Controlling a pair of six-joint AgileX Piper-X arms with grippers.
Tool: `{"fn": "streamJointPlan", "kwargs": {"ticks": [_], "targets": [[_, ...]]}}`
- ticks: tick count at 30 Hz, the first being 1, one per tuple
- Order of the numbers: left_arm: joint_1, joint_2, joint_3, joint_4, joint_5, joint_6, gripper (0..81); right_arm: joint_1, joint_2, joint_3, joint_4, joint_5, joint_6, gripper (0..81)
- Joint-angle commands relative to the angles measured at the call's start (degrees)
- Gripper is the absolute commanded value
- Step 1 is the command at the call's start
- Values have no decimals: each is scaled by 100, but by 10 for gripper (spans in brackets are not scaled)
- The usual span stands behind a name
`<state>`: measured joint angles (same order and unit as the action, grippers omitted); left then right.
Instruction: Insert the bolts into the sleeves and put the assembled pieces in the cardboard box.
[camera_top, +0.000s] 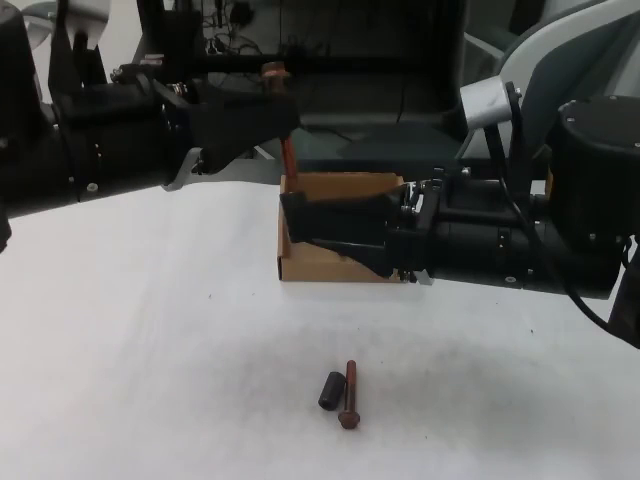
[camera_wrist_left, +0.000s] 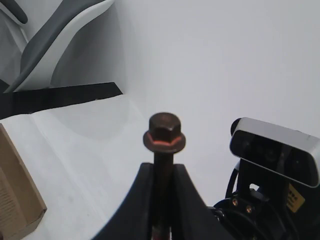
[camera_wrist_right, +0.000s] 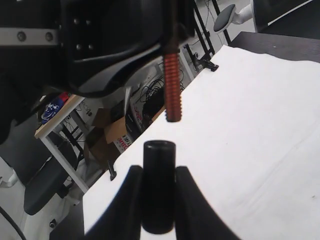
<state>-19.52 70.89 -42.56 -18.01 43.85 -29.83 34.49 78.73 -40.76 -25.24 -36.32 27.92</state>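
A white desk (camera_top: 150, 330) seen from behind two black robot arms. Nearest the viewer, well in front of both claws, a loose sleeve (camera_top: 331, 390), short and black, lies on the desk just beside a loose bolt (camera_top: 349, 395), rusty brown, its head toward the viewer. The two lie almost parallel; whether they touch cannot be told

Farther back, the right claw (camera_wrist_right: 158, 170) reaches in from the right. Its two fingers are closed tight on a black sleeve (camera_wrist_right: 160, 155), which stands upright between them with its open mouth facing up. Directly behind this claw sits the cardboard box (camera_top: 320, 265), brown and open at the top, its front wall partly covered by the claw's fingers

Farthest back and higher, the left claw (camera_wrist_left: 162, 167) comes in from the left. Its fingers are clamped on the shaft of a rusty bolt (camera_wrist_left: 164, 132), held upright with the hexagonal head above the fingertips. The threaded end hangs below this claw, just above the mouth of the sleeve in the right claw, not touching it
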Motion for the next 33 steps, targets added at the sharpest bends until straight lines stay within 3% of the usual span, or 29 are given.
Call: {"fn": "streamJointPlan", "kwargs": {"ticks": [1, 33], "targets": [[15, -24, -49, -115, -5, 28, 17, -9, -1, -40, -118, -52, 28, 4], [-67, -24, -49, 234, 32, -65, 17, -18, -1, -40, -292, 252, 41, 4]]}}
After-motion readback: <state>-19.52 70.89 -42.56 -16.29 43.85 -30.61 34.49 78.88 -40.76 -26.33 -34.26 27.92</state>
